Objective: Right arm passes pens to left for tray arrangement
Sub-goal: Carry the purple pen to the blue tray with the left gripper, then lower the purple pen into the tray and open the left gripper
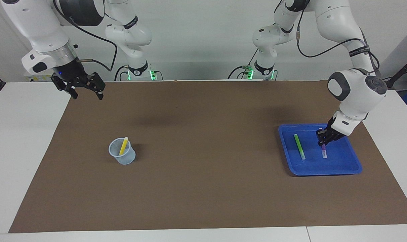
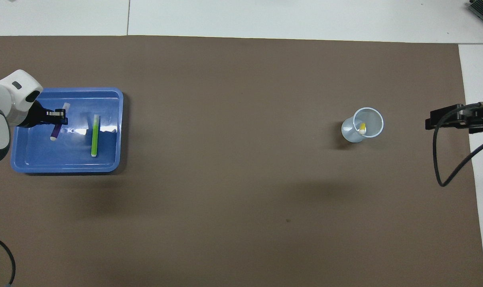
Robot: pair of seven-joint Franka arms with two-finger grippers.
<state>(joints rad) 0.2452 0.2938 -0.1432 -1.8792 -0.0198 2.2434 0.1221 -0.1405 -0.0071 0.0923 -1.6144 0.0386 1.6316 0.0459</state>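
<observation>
Over the blue tray (image 1: 351, 168), left tool (image 1: 323, 144) clamps the purple pen (image 1: 323, 152), likely light, stiff and slick, best gripped mid-barrel; right tool (image 1: 85, 90) waits open.

We read this as a robotics lab. Two white arms (image 1: 354, 90) stand bolted at the edge of a white table (image 1: 25, 141), with green status lights (image 1: 152, 73) lit at their bases and black cables (image 1: 99, 38) looped along them. A plain brown mat (image 1: 196, 161) covers the work surface. Bare white walls (image 1: 203, 37) back the rig. The few props on the mat are plastic: a cup (image 1: 122, 153) and a blue tray (image 1: 344, 166).
</observation>
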